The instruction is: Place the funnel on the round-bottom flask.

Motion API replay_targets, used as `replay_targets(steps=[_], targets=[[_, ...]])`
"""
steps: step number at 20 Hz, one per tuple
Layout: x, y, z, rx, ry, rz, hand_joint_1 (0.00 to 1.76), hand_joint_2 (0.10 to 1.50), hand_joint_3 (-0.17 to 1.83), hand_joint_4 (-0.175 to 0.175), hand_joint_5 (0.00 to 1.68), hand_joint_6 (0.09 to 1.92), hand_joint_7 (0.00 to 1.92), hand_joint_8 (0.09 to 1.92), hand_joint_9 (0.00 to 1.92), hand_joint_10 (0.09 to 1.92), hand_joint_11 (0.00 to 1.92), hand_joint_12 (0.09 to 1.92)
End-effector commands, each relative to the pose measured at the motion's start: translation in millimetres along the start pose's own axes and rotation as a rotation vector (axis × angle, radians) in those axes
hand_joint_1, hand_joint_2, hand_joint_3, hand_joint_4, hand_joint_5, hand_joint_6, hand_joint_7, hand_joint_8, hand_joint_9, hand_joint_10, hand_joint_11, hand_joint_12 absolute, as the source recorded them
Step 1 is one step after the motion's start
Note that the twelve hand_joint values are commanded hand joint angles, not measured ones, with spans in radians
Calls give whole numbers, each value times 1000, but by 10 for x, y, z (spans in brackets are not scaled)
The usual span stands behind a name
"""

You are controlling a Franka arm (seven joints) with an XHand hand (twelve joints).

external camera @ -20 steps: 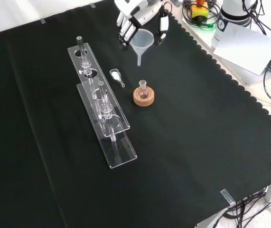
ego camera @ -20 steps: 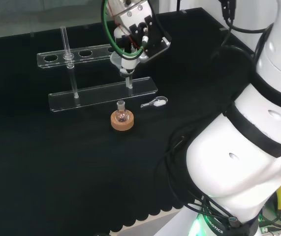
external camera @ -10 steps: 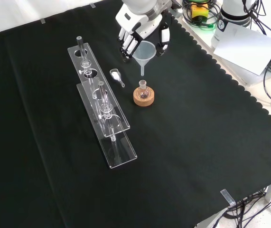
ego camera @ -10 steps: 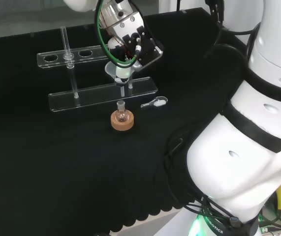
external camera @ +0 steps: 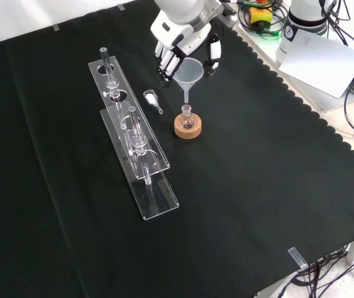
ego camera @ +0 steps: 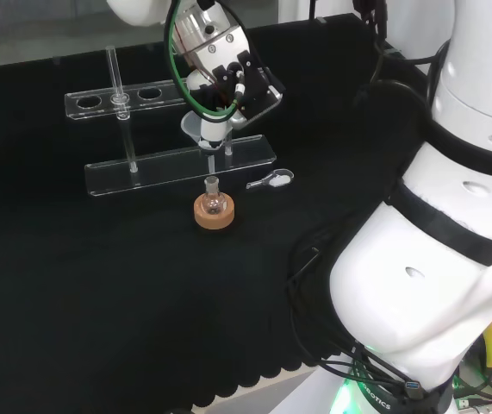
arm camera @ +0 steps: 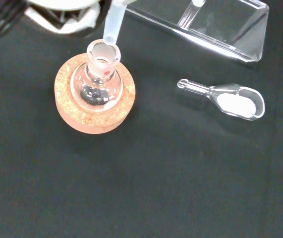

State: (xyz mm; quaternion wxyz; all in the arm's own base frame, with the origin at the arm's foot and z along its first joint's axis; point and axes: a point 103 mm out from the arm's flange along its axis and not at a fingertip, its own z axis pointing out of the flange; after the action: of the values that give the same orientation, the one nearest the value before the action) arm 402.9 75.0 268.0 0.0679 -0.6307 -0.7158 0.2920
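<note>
A clear funnel [external camera: 189, 71] hangs in the air with its wide cone up and its thin stem pointing straight down, so its long axis is close to upright. The stem tip sits just above the open neck of a small round-bottom flask [external camera: 187, 118], at about 12 o'clock from the flask in the front view. In the wrist view the stem [arm camera: 112, 25] ends at the rim of the flask's neck [arm camera: 103, 53], slightly toward one edge and not yet inside it. The flask stands upright on a cork ring [external camera: 188, 128] on the black cloth [external camera: 257, 186], its neck pointing up at the funnel. The hand [external camera: 178, 37] has its fingers curled round the funnel's cone, gripping it from above. The coming move looks like a short straight drop, with a small nudge to centre the stem first. At about 10 o'clock from the flask in the front view lies a small glass scoop [external camera: 152, 99], and beyond it stands one clear two-tier rack.
</note>
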Motion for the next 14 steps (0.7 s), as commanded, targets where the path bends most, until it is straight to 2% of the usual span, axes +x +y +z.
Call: replay_targets(steps=[1, 14], targets=[[8, 163, 125, 18, 14, -8, 1007, 702, 790, -7, 568, 645, 629, 639, 969, 419, 688, 1233], [-40, 209, 237, 31, 30, -18, 1009, 701, 793, -7, 569, 654, 629, 643, 969, 422, 689, 1233]])
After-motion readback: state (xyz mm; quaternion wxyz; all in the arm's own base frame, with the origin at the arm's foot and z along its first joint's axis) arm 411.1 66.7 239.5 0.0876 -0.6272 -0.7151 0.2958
